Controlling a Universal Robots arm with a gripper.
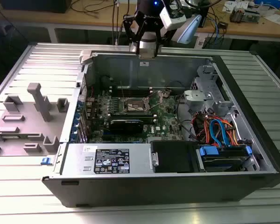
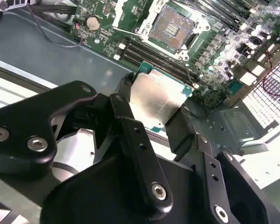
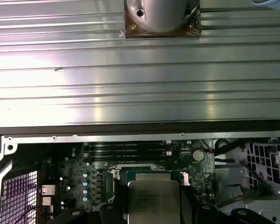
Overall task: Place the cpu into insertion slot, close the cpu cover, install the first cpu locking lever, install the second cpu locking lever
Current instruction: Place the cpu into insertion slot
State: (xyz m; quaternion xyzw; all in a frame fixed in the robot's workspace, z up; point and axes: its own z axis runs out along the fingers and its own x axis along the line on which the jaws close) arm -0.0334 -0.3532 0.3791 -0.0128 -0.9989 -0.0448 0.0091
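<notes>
Claw [image 2: 155, 100] grips the cpu [image 2: 161, 93] by two opposite edges, its silver top showing in the second wrist view. It is held above the far wall of the open case [image 1: 177, 70]. The slot [image 2: 172, 28] on the green motherboard [image 2: 214, 60] lies bare, well apart from the chip. The case also holds memory slots [image 2: 149, 53], coloured cables [image 1: 217, 130] and a black card [image 1: 130, 125].

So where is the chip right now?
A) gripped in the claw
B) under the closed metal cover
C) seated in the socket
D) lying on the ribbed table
A: in the second wrist view the chip sits pinched in the claw, and the socket lies bare, apart from it.
</notes>
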